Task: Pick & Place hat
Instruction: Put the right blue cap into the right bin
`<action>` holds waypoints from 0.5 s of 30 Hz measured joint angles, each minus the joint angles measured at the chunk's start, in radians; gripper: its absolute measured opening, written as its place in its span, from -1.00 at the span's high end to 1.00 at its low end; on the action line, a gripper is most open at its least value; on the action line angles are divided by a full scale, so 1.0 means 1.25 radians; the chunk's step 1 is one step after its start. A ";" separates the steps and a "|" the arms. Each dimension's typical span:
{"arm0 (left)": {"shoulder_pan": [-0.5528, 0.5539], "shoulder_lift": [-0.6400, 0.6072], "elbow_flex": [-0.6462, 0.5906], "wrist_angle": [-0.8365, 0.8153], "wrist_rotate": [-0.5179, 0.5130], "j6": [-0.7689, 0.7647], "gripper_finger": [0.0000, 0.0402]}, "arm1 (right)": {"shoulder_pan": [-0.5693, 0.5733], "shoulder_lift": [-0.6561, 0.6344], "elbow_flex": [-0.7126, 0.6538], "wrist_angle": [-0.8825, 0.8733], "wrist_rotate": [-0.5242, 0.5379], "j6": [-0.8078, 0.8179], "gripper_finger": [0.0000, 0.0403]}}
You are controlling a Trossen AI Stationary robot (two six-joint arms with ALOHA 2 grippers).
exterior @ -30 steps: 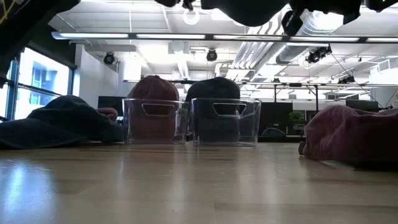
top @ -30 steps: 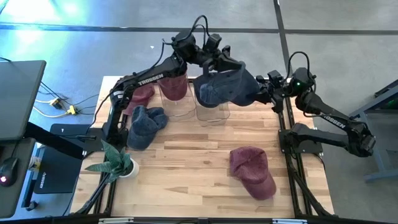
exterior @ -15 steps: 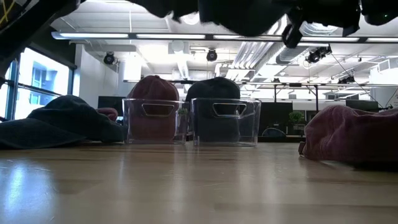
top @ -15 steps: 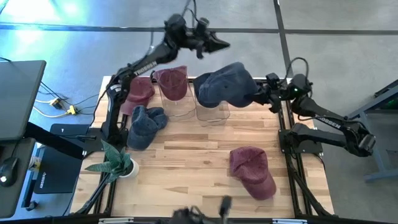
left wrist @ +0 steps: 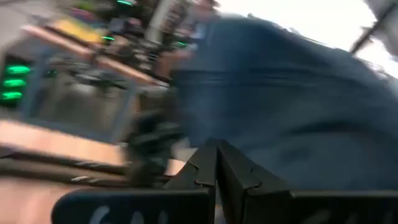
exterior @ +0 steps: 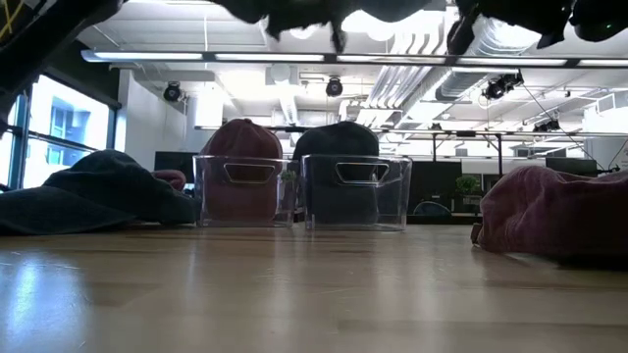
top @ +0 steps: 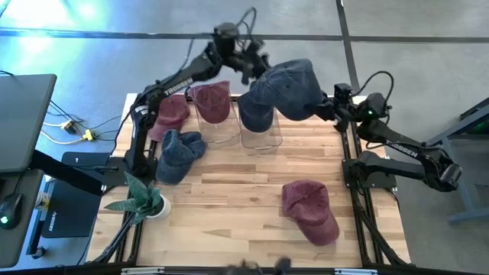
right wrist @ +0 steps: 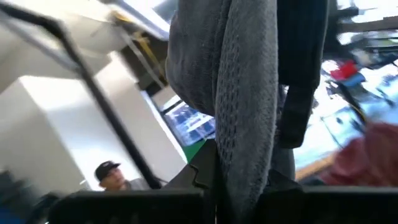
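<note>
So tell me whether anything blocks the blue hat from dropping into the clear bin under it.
Nothing visible stands between them. The right gripper holds the blue hat above the right clear bin. That bin already holds a dark hat, so the new one would land on top.

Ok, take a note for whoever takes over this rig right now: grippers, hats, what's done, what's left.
Right gripper: shut on the blue hat, held above the right clear bin.
Left gripper: shut, empty, raised near the table's back edge.
Done: a maroon hat in the left clear bin; a dark hat already in the right bin.
Left: a blue hat and maroon hat on the left side, a maroon hat front right.
</note>
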 joint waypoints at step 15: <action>-0.063 0.000 0.001 0.197 -0.021 -0.118 1.00 | 0.000 0.069 0.000 -0.052 -0.063 0.014 0.94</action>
